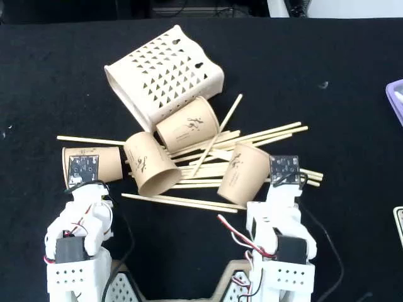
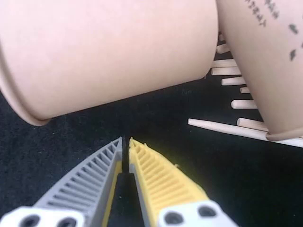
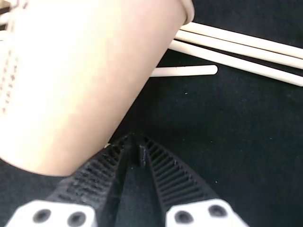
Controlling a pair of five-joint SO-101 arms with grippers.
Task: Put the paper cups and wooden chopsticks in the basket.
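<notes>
The left hand (image 2: 124,142) was shut with nothing in it, its tips just short of the left cup (image 2: 109,52), which lay on its side on the black bench (image 1: 352,63). The right hand (image 3: 136,139) was shut and empty too, right beside the right cup (image 3: 80,71), which was also tipped over. It looked like the very start of the job: as far as could be seen, no cup or stick was in the basket (image 1: 164,72). Next, I think, a hand had to open wide, go around a cup, squeeze softly and lift. Further out lay the middle cup (image 1: 151,165) and a fourth cup (image 1: 187,124) touching the basket. The chopsticks (image 1: 252,138) were spread in a messy pile under and between the cups, so they could get bumped or roll. The basket lay on its side past the cups and might need standing up first. A purple thing (image 1: 395,97) sat at the bench's right edge.
</notes>
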